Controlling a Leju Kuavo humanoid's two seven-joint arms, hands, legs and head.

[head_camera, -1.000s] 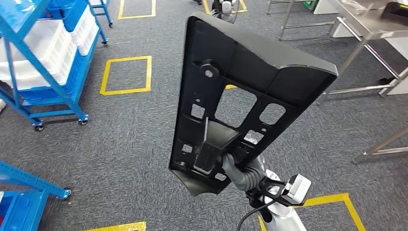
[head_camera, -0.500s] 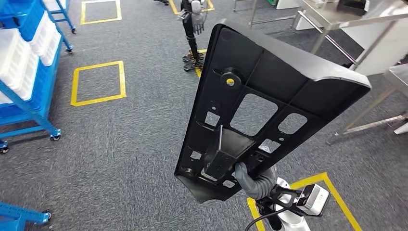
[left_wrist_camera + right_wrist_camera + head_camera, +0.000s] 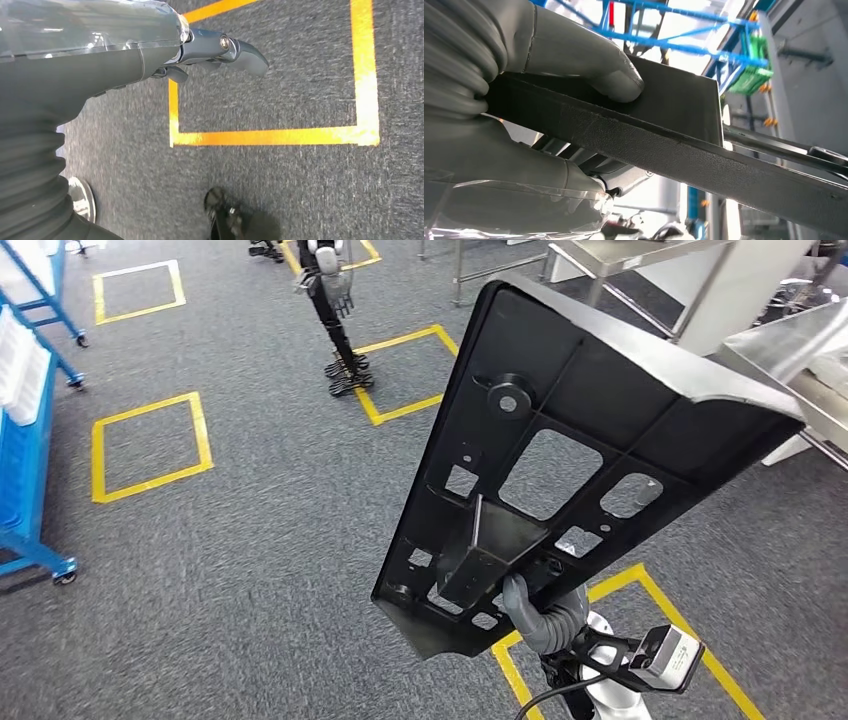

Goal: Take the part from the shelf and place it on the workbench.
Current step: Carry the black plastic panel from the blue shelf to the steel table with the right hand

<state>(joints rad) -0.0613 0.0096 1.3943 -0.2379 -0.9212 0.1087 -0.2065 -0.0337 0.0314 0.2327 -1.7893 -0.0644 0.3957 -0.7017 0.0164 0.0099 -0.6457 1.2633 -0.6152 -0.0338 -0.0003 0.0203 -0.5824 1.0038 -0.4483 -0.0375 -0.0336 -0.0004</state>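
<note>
Across the last second the whole head view has swung. The blue wheeled shelf rack with white bins has slid from a broad area at 9 o'clock to a narrow strip at the frame's 9 o'clock edge, and the stainless steel desk has come forward at 2 o'clock. This is camera motion: the robot is turning, not the objects moving. Judgement: the part is already off the shelf and the carry phase is under way, with the turn bringing the desk into line for placement.

The large flat black moulded plastic panel with ribs and rectangular cut-outs is held tilted in the air, well apart from both shelf and desk. Its lower end sits at 6 o'clock and its upper end reaches toward 2 o'clock. Its pose relative to the arm matches the earlier frames, so the grasp appears stable.

The right hand grips the panel's lower edge. In the right wrist view the thick grey thumb presses one face of the panel while the fingers close on the opposite face.

The left hand hangs over the grey carpet floor with yellow tape squares. It holds nothing; its fingers appear extended.
</note>
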